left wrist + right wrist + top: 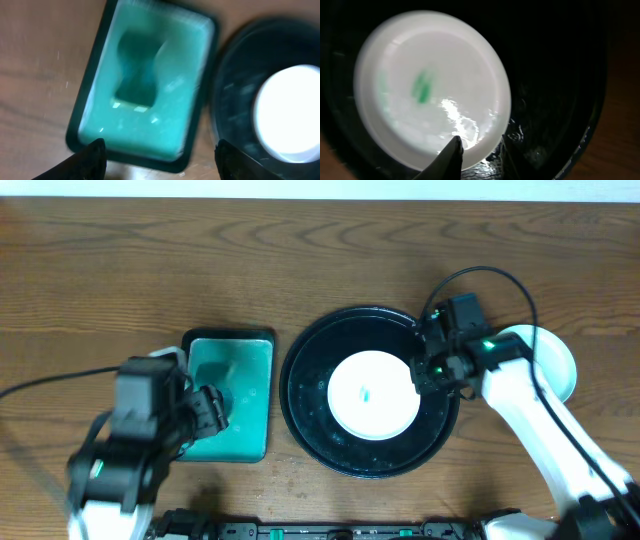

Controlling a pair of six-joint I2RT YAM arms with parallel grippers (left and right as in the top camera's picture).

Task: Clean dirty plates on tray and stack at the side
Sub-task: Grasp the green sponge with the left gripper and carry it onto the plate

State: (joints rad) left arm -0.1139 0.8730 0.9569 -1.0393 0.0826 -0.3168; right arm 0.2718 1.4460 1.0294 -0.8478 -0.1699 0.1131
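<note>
Spanning everything: brown wooden tabletop point(100, 260). Large round glossy black tray point(310, 370) on it, rectangular dark-rimmed teal sponge tray point(230, 334) just beside. Small white green-smeared plate point(375, 395) centred in black tray. My left fingers point(92, 160) spread wide above the sponge; right fingers point(451, 157) at plate's rim, can't tell grip.

We stretch our left arm point(125, 445) in from the lower left, and the left end effector point(212, 408) points rightward with its fingers point(92, 156) spread wide. Our right arm point(525, 405) angles in from the lower right. The right end effector point(430, 368) shows both fingertips, slightly apart.
</note>
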